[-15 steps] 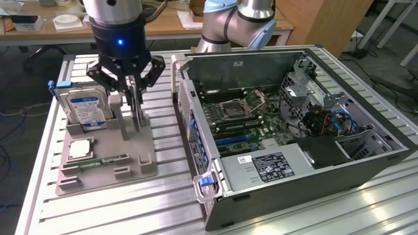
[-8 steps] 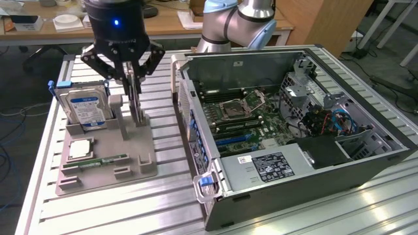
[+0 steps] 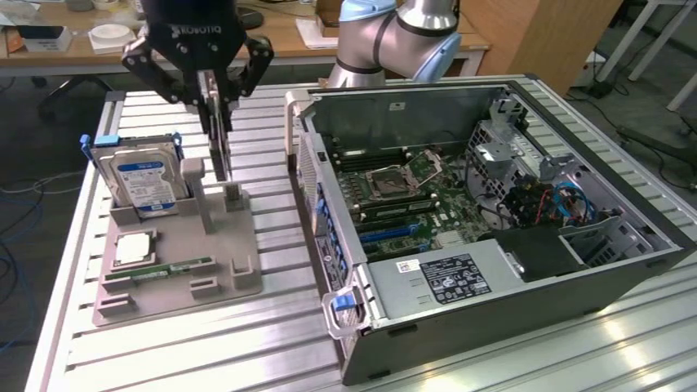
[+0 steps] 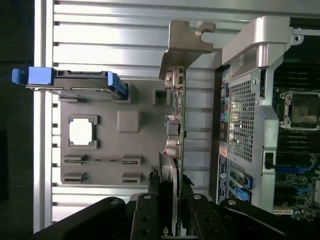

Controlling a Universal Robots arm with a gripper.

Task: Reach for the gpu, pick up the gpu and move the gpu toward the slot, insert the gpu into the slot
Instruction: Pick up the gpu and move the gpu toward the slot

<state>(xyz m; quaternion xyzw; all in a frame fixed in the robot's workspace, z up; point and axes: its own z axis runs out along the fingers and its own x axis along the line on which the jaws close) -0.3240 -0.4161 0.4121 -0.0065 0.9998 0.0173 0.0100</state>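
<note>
The gpu (image 3: 222,159) hangs on edge as a thin dark card, with my gripper (image 3: 217,122) shut on its upper part. Its lower end is in the air, clear of the grey holder (image 3: 179,278). In the wrist view the gpu (image 4: 179,125) runs edge-on away from my gripper (image 4: 171,187), and its silvery bracket (image 4: 185,45) is at the far end. The blue slot (image 3: 390,233) lies on the motherboard inside the open computer case (image 3: 490,204), toward the exterior view's right of the card.
On the holder stand a blue-labelled hard drive (image 3: 147,180), a square processor chip (image 3: 133,247) and a green memory stick (image 3: 175,268). The case's tall side wall (image 3: 316,188) stands between holder and motherboard. Everything rests on a slatted aluminium table (image 3: 163,359).
</note>
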